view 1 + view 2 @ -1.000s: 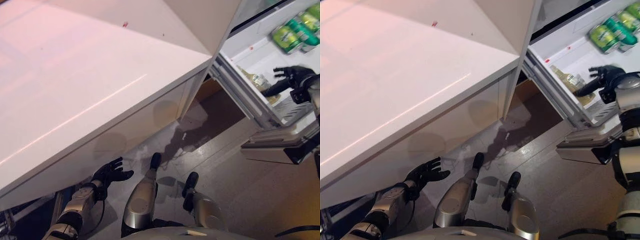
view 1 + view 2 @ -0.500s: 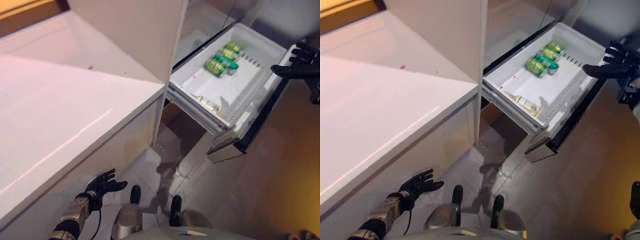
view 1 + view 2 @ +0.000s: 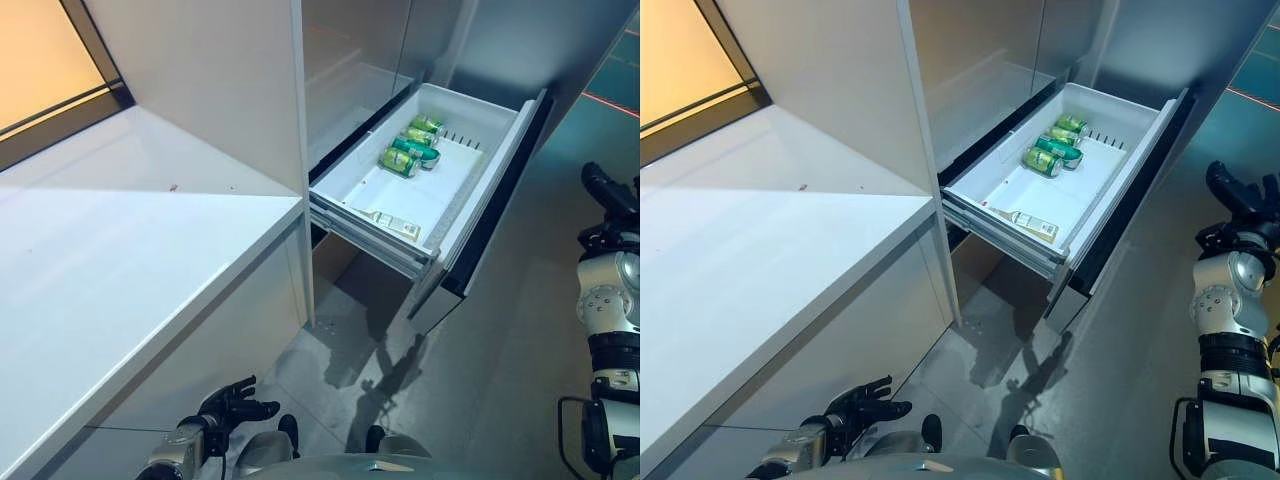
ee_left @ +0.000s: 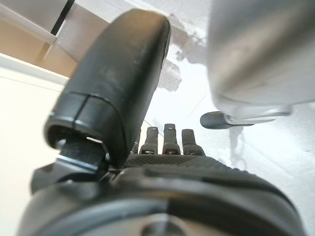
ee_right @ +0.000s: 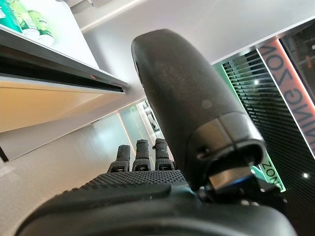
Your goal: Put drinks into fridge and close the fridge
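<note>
Nearest the camera, low at the bottom edge, the left hand [image 3: 232, 407] hangs beside the white worktop [image 3: 110, 250] with its fingers spread and relaxed, holding nothing; its own wrist view shows grey floor [image 4: 197, 93], the robot's own leg and the white cabinet past the straight fingers. Over on the other side, the right hand [image 3: 1237, 192] is raised at the edge of the scene, well apart from the fridge, its fingers straight and empty, and its wrist view looks past them toward the floor and the room beyond. Between the two hands the grey floor [image 3: 400, 350] runs up to the cabinet front. Farther off, the fridge drawer [image 3: 500, 170] stands pulled out from the tall white fridge [image 3: 220, 90], its dark front panel facing the right hand. Inside the white drawer, a clear bottle [image 3: 1025, 223] lies on its side near the drawer's nearer end, close to the wall by the cabinet. Beyond it, toward the far end, several green cans [image 3: 1052, 148] lie on their sides, packed together and touching, apart from the bottle.
</note>
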Robot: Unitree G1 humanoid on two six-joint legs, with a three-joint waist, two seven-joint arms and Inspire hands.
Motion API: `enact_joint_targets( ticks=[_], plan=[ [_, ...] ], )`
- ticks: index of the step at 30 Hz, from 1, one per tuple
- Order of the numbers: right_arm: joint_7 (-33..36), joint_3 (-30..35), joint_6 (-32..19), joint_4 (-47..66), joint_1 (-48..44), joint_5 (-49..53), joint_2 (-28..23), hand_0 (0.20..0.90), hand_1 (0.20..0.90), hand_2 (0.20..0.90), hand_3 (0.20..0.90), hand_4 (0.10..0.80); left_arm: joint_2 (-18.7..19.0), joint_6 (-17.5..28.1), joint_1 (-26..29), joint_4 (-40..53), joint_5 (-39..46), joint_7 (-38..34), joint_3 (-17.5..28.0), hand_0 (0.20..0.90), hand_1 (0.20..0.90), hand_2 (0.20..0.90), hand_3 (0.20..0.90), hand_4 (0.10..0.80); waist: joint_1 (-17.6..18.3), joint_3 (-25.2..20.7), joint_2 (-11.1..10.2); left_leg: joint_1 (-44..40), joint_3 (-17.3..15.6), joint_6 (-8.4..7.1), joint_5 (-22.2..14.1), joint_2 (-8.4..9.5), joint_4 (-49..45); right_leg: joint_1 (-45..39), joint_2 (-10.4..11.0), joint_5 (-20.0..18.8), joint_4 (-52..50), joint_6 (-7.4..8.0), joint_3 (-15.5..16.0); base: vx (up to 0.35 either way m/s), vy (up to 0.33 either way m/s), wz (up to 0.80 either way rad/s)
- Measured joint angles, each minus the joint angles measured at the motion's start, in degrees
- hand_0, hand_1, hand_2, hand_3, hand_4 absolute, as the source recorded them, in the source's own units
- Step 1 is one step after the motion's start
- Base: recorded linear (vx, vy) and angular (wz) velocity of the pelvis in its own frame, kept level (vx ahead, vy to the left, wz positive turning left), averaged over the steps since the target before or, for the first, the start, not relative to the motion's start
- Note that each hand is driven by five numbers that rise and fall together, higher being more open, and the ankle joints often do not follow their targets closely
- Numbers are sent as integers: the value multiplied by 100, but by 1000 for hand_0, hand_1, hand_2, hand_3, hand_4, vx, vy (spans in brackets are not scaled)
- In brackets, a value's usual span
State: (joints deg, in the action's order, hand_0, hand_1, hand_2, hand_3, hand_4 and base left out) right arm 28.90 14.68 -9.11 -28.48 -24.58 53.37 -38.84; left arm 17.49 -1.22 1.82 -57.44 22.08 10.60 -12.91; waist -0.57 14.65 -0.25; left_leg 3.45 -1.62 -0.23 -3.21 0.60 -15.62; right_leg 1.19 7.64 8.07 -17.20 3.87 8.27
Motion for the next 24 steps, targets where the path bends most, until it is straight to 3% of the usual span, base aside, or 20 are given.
enact_joint_targets(
  ticks=[2,7,13,24],
  plan=[
    [3,6,-157,-91,-133,7,-53,900,900,900,900,800,-4,3,272,29,41,-60,-91,900,900,900,900,800,-104,327,46,592,63,32,-306,67,-867,592,159,402,-963,-50,-1,-138,3,21],
    [-255,-156,-160,-435,-359,399,-31,900,900,900,900,800,-39,83,413,256,300,-152,-72,900,900,900,900,800,-306,767,219,1546,191,54,-625,152,-1997,1475,343,760,-2113,-86,-3,-125,14,17],
    [-1027,-198,-377,-704,-821,921,16,900,900,900,900,800,-84,318,487,495,555,-146,34,900,900,900,900,800,-387,1205,313,2032,198,93,-635,273,-2518,2013,507,882,-2799,-96,-90,-45,49,6],
    [-2224,-479,-279,-1370,-1387,1175,-156,900,900,900,900,800,-332,571,376,495,908,-122,193,900,900,900,900,800,-476,1276,427,2319,316,67,-568,354,-2590,2304,568,897,-3040,-126,-45,-5,83,4]
  ],
)
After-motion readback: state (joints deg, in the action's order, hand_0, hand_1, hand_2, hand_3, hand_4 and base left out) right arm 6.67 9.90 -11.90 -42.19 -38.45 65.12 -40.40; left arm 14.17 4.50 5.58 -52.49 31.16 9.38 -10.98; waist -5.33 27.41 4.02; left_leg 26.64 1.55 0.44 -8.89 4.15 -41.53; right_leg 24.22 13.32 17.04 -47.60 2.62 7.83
